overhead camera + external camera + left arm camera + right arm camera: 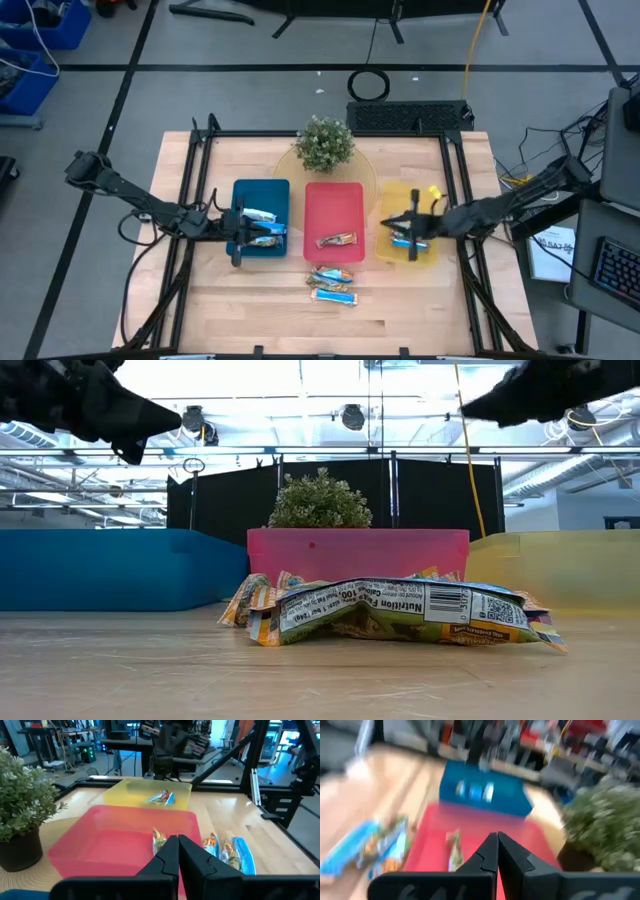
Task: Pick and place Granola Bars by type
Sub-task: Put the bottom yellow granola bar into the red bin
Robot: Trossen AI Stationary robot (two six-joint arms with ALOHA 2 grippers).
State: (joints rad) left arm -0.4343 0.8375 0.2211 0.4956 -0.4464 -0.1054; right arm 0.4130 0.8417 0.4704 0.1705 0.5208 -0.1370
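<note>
Several granola bars in shiny wrappers show. Three bars (262, 228) lie in the blue tray (240, 195), one bar (335, 240) in the red tray (333, 200), and some (404, 239) in the yellow tray (392, 195). A small heap of bars (331, 285) (400, 610) lies on the table in front of the red tray. My left gripper (238, 238) (178, 845) hovers shut over the blue tray's near left part. Over the yellow tray, my right gripper (411, 228) (497, 842) is also shut. Neither holds anything.
A potted plant (325, 143) stands on a round mat behind the red tray. Black frame rails (190, 190) run along both sides of the table. Bare wood lies near the table's near edge (250, 320). Cables and a keyboard lie beyond the right edge.
</note>
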